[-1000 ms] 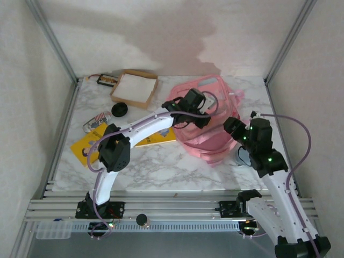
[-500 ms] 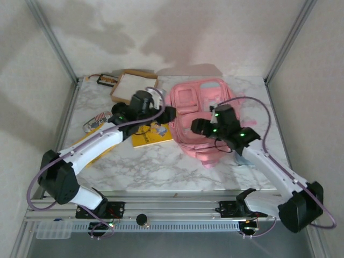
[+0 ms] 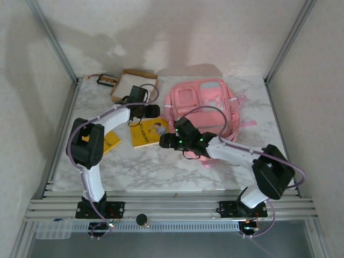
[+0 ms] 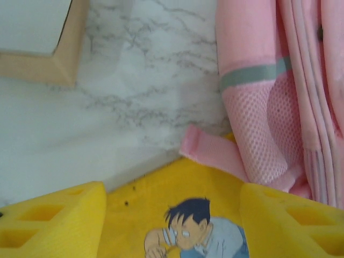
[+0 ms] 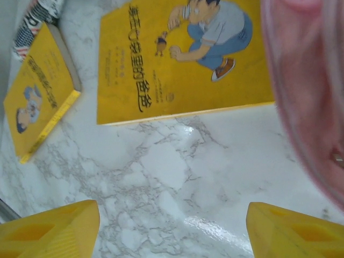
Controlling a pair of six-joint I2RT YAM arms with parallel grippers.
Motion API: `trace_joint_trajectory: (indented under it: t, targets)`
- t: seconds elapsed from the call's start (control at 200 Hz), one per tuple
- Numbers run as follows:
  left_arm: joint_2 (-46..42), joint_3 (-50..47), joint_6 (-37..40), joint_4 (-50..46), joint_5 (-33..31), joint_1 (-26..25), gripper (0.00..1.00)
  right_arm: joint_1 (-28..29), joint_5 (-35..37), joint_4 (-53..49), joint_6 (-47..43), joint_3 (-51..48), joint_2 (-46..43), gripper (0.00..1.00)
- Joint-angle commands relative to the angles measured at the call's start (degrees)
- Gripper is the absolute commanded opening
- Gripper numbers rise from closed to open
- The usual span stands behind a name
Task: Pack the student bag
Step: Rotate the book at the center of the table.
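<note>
The bag (image 3: 201, 105) lay flat on the counter (image 3: 161, 172), and the packing looked like it had hardly begun. I could not tell if the bag was open. The things that looked meant for it were out on the counter, not inside. So nearly all of the job was left to do. Each thing had to be picked up and put in.

The box (image 3: 134, 85) sat ahead of the left fingers (image 4: 80, 226), off to their left. The left fingers were spread wide and held nothing. A yellow book (image 4: 183, 215) with a boy on it lay under them, right in the gap. I could not tell if they touched it. The bag was ahead of these fingers and to their right, very near. Its pink strap (image 4: 209, 153) lay across the far edge of the book.

The right fingers (image 5: 70, 231) were spread wide too, with only bare counter in the gap. The bag was just beside them, on their right. The book lay ahead of them. The other book (image 5: 40, 91) lay ahead to their left. A small striped thing (image 5: 32, 21) was past that book, well apart from the fingers.
</note>
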Motion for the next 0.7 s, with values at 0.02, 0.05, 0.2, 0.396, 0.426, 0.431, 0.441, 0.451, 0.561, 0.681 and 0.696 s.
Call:
trace_joint_trajectory:
  t: [0.02,0.05,0.2,0.396,0.426,0.431,0.441,0.451,0.561,0.681,0.696]
  targets:
    - [4.0,5.1,4.4,-1.4,1.5,0.8,0.67,1.7,2.5,4.9,2.2,2.1,4.5,0.73]
    - [5.0,5.7,4.5,-1.6,1.0,0.9,0.67,1.8,2.3,5.5,2.4,2.3,5.5,0.73]
    - [7.7,7.0,5.4,-4.0,3.3,1.9,0.67,2.0,1.8,7.7,3.6,3.2,9.8,0.73]
    - [9.5,5.4,5.7,-4.2,3.7,2.7,0.68,2.2,3.1,7.5,3.4,4.9,13.0,0.74]
    - [9.9,5.5,5.8,-4.5,3.8,2.7,0.68,2.2,3.3,7.5,3.4,5.1,13.4,0.74]
    - [10.0,5.6,5.8,-4.6,3.8,2.8,0.68,2.2,3.3,7.4,3.4,5.2,13.5,0.74]
    - [10.2,5.6,5.8,-4.7,3.8,2.8,0.68,2.2,3.3,7.4,3.5,5.3,13.7,0.74]
    - [10.4,5.6,5.8,-4.9,3.8,2.8,0.68,2.2,3.3,7.3,3.5,5.4,13.9,0.74]
    - [12.3,6.6,5.9,-6.4,5.4,3.3,0.63,2.2,3.3,7.3,3.7,6.2,15.4,0.74]
    - [12.8,6.2,5.4,-6.8,5.7,3.6,0.63,2.3,3.7,7.7,4.0,6.4,16.3,0.74]
    - [12.7,6.0,5.3,-6.9,5.7,3.6,0.63,2.3,3.8,7.6,4.1,6.5,16.5,0.74]
